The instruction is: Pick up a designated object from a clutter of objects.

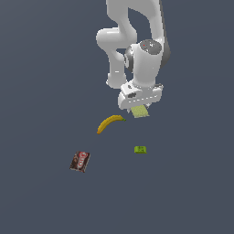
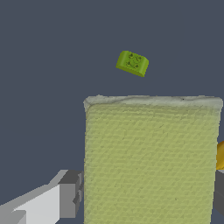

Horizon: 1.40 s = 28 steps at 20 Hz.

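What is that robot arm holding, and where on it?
The pale yellow-green slab, with the tool's fingers at its two opposite side edges.

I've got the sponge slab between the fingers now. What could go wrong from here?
1. The gripper seems to hold the pale slab near one end only; being sponge-like, it might flex or slip out.
2. The banana lies well below the slab, so lowering the slab onto it could nudge it.
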Motion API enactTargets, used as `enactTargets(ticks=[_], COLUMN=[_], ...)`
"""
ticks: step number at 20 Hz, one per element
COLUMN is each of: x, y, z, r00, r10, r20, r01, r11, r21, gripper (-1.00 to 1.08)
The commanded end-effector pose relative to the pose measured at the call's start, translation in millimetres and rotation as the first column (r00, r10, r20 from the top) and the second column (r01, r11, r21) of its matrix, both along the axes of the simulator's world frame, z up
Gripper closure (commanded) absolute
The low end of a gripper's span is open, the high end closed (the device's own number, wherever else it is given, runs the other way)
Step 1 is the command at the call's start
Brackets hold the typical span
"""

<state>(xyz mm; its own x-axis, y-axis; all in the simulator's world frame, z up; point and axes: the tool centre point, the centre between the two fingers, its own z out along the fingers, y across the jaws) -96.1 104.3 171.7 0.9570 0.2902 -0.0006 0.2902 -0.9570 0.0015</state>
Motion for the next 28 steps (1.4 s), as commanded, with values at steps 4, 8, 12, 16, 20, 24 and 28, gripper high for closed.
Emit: enactTargets(ticks=[4, 8, 12, 16, 20, 24, 28], x=[-4.2, -6.7, -8.8, -10.2, -10.6, -10.3, -9.9], y=[18.8, 32.5, 46.5, 59.6, 69.9, 77.4, 82.3], z=[50.8, 87.2, 124.1, 158.2, 185.2, 204.8, 216.6], r00=[1.000, 1.000, 1.000, 1.000, 1.000, 1.000, 1.000], r10=[0.000, 0.000, 0.000, 0.000, 0.000, -0.001, -0.001], r20=[0.000, 0.000, 0.000, 0.000, 0.000, 0.000, 0.000], r01=[0.000, 0.000, 0.000, 0.000, 0.000, 0.001, 0.001], r11=[1.000, 1.000, 1.000, 1.000, 1.000, 1.000, 1.000], r21=[0.000, 0.000, 0.000, 0.000, 0.001, 0.001, 0.001], gripper=[1.08, 1.08, 1.08, 1.08, 1.08, 1.08, 1.08])
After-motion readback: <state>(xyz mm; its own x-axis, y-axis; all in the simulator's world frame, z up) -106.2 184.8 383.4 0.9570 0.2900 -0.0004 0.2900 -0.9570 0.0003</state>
